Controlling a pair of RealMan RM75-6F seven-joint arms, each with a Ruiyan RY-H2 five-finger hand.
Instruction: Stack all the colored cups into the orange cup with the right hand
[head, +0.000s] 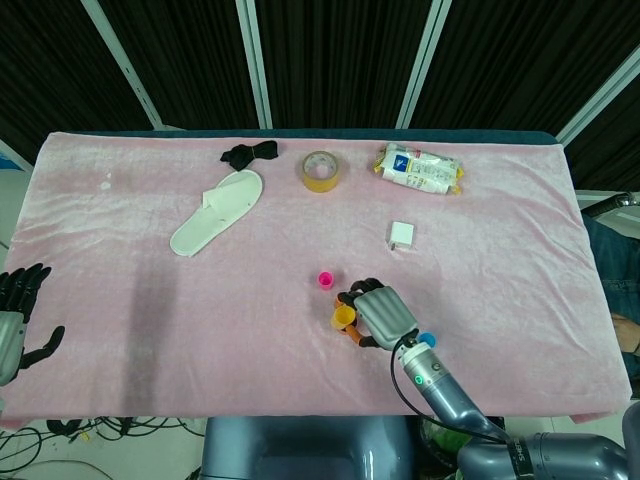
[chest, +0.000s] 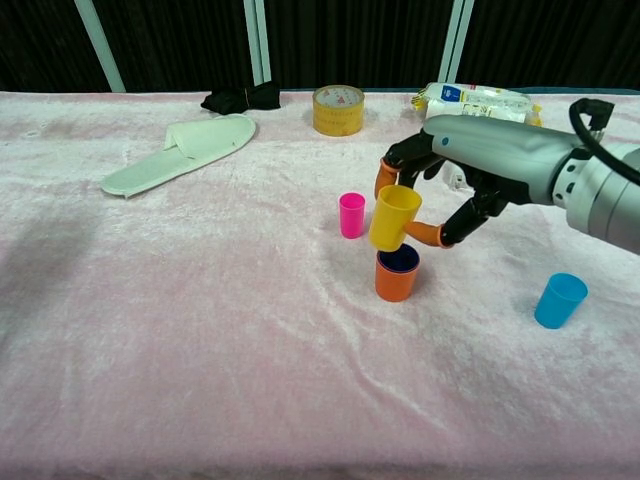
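**Yellow cup held tilted just above the orange cup**

The right hand (chest: 470, 185) pinches the yellow cup (chest: 393, 217) between thumb and fingers, the fingertips (chest: 386, 178) wrapping its far side and the thumb pressing from the near right. The cup is in the air, its long axis leaning off vertical: the open mouth faces up and tips toward the hand, while the base swings down and away to the left. Directly under the held cup, just below the thumb, stands the orange cup (chest: 396, 273), upright on the pink cloth (chest: 200, 330) with a dark blue cup nested inside its rim. The yellow cup's base hangs just above that rim, slightly off to the left; whether they touch cannot be told.

Beyond the fingertips, to the left of the hand, the magenta cup (chest: 351, 215) stands upright. The light blue cup (chest: 559, 300) stands upright well apart, below the forearm on the near right.

From the head view, the left hand (head: 18, 320) hovers by the table's far left edge, fingers loosely apart and holding nothing.
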